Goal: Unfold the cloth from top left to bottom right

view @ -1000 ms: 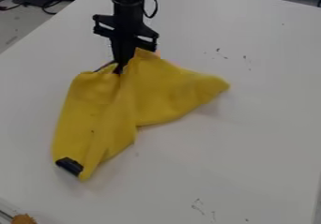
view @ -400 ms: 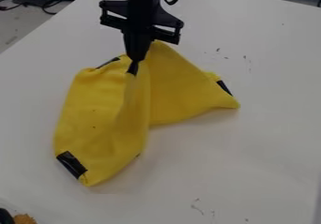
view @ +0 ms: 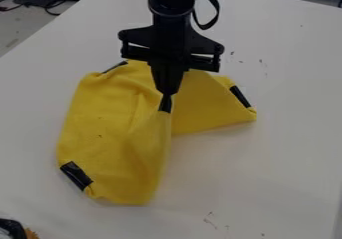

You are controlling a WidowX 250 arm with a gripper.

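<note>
The black gripper (view: pixel 165 102) hangs down over the middle of the yellow cloth (view: pixel 110 128), shut on a bit of its fabric marked with black tape. The cloth spreads left and downward from there, with a second lobe to the right behind the gripper. Black tape marks its lower-left corner, its upper-left edge and its right corner. Folds run down from the held spot, and the cloth's top edge is partly hidden behind the gripper.
The white table (view: pixel 267 178) extends right of and below the cloth. At the bottom-left edge is a dark object (view: pixel 12 228) beside something orange-brown. Dark cables lie beyond the table at top left.
The gripper has moved right and down toward the camera, drawing the held cloth along. The cloth's lower part has widened rightward, and the tape at its right corner has come into view.
</note>
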